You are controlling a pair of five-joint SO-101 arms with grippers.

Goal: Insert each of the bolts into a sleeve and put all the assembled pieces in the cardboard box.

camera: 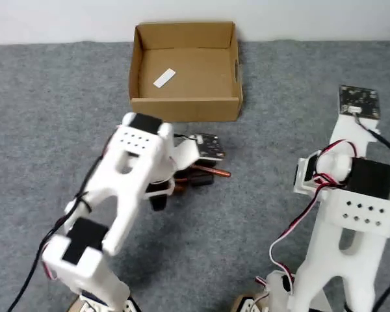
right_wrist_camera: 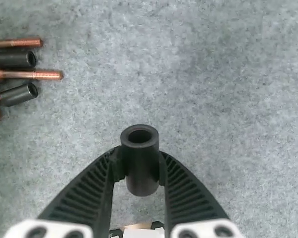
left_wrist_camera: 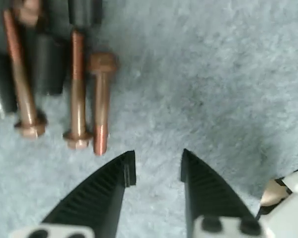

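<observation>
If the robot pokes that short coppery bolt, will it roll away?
Probably a little: the short copper-coloured metal bolt is round, though its wide flanged head would likely curve its path. The fuzzy grey carpet should stop it soon.

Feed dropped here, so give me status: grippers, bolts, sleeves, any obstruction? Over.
Left gripper open, beside loose bolts. Right gripper shut on a black sleeve. Cardboard box holds a white slip, no assemblies. Bare carpet ahead of left gripper.
</observation>
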